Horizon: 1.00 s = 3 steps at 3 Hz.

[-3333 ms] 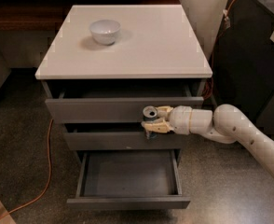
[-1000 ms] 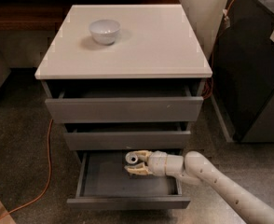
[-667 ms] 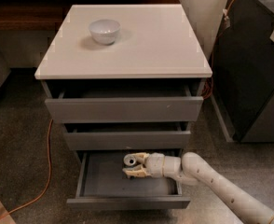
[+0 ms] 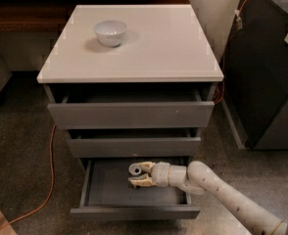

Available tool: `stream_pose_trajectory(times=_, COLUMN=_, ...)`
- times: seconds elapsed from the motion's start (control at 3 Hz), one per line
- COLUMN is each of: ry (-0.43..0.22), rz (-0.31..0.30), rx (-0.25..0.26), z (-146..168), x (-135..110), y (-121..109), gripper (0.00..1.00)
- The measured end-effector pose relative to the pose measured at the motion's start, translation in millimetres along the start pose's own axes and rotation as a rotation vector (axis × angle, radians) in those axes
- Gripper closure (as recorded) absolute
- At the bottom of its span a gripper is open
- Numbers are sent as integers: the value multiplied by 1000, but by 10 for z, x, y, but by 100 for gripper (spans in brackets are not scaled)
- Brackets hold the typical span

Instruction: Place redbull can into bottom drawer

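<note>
The bottom drawer (image 4: 134, 212) is pulled out, a shallow grey tray under the two other drawers. My gripper (image 4: 141, 176) is inside it, reaching in from the right on a white arm. It is shut on the redbull can (image 4: 134, 169), of which only the silver top ring shows at the fingertips. The can is low over the drawer floor, near the middle back. I cannot tell whether it touches the floor.
A white bowl (image 4: 110, 32) stands on the cabinet top (image 4: 149, 53). The top drawer (image 4: 129, 114) and middle drawer (image 4: 134, 147) are slightly open above my arm. A black cabinet (image 4: 276, 82) stands to the right. An orange cable (image 4: 50, 170) lies on the floor at left.
My gripper with the can has come down from middle-drawer height into the bottom drawer. In the last second it has shifted slightly left and lower.
</note>
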<state>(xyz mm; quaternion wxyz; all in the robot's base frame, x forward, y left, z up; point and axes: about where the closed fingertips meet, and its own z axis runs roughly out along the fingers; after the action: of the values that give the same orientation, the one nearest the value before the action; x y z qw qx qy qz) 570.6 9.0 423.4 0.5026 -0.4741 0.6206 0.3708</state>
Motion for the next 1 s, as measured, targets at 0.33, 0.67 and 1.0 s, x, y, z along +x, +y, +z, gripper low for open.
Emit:
stream_pose_trajectory(times=0.33, ry=12, rz=1, rx=13, z=83, x=247, y=-126, gripper=100)
stream_pose_trajectory(times=0.67, ry=18, rz=-29, rx=24, z=176, x=537, y=-285, gripper=100)
stream_pose_trajectory(times=1.0, ry=12, rz=-65, rx=38, z=253, x=839, y=-442, gripper=100)
